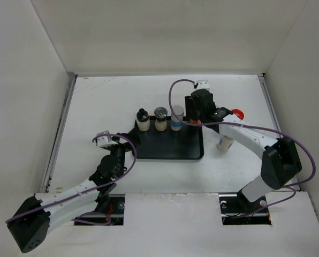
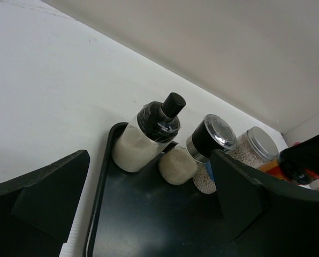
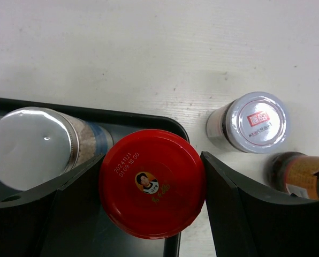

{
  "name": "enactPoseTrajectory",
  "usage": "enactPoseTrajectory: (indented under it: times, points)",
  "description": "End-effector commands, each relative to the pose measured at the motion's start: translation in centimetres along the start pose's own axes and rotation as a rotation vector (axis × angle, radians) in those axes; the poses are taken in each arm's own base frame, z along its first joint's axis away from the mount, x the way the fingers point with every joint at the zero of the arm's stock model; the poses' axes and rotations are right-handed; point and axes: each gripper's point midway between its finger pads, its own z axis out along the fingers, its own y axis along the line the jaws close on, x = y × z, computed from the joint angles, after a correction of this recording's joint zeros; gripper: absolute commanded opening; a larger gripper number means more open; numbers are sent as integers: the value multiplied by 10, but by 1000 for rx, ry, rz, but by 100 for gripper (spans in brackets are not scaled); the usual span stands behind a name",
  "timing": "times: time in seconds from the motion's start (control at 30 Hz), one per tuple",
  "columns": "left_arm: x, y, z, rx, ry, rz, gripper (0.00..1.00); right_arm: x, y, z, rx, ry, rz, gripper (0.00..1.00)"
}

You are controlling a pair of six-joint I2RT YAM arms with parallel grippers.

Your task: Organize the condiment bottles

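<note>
Three condiment bottles stand along the back of the black tray point(image 1: 170, 150): a black-capped bottle point(image 1: 143, 120) point(image 2: 141, 144), a black-collared shaker point(image 1: 160, 119) point(image 2: 202, 150) and a silver-lidded jar point(image 1: 176, 119) point(image 3: 31, 147). My right gripper point(image 1: 201, 115) point(image 3: 151, 198) is shut on a red-lidded jar point(image 3: 152, 183) at the tray's back right corner, its fingers touching both sides of the lid. My left gripper point(image 1: 128, 140) point(image 2: 149, 214) stands open over the tray's left part with nothing between its fingers.
A white bottle with a silver cap point(image 1: 225, 142) point(image 3: 255, 122) and a brown jar point(image 3: 298, 174) with a red lid point(image 1: 237, 113) stand on the table right of the tray. White walls close in the table on three sides.
</note>
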Motion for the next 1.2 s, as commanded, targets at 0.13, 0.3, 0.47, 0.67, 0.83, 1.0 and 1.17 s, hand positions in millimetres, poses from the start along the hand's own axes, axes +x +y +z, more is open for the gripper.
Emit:
enactPoseTrajectory:
  times: [0.13,0.3,0.47,0.67,0.83,1.0,1.17]
  points:
    - [-8,1,1,-4,-29,-30,100,-64,20,3,-49,-206,83,57]
    - [-8,2,1,-7,-30,-30,100,-45,21,16,-39,-167,79,60]
    - [-8,1,1,-3,-29,-31,100,-29,21,23,-37,-151,85,64]
    - [-4,-2,1,13,-12,-25,100,-28,17,22,-18,-157,90,78]
    - [-7,-3,1,15,-19,-28,100,-46,7,4,0,-200,111,88]
    - [-6,-1,1,5,-15,-18,100,-59,-12,-30,24,-234,137,90]
    - [-1,-1,2,2,3,-6,93,-43,-66,-81,160,-291,210,47]
